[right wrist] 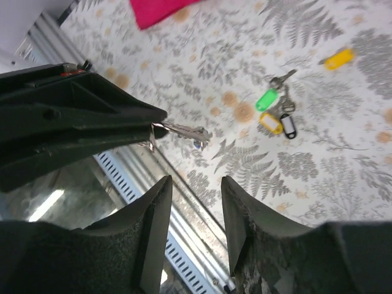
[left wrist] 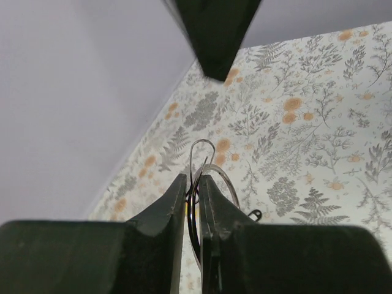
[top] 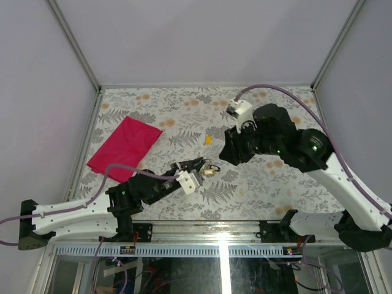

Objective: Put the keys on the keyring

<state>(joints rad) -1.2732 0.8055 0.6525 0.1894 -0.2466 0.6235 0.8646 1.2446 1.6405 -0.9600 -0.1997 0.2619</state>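
The keyring (left wrist: 211, 174) is being pinched by the left pincer (left wrist: 192, 187) above the bench's (top: 257, 184) middle. The wire ring is being carried. The right pincer (right wrist: 196, 190) is being held released.

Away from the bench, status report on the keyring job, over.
Left tool shut on keyring. Right tool open, empty, hovering close by. Tagged keys loose on table. Nothing blocking.

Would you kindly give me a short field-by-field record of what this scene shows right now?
left gripper: fingers shut on thin silver wire keyring
right gripper: fingers open, empty
on table: silvery metal keys with green, yellow and black plastic tags, bunched on the floral table
apart from bunch: yellow plastic tag
left side: red cloth, lying flat
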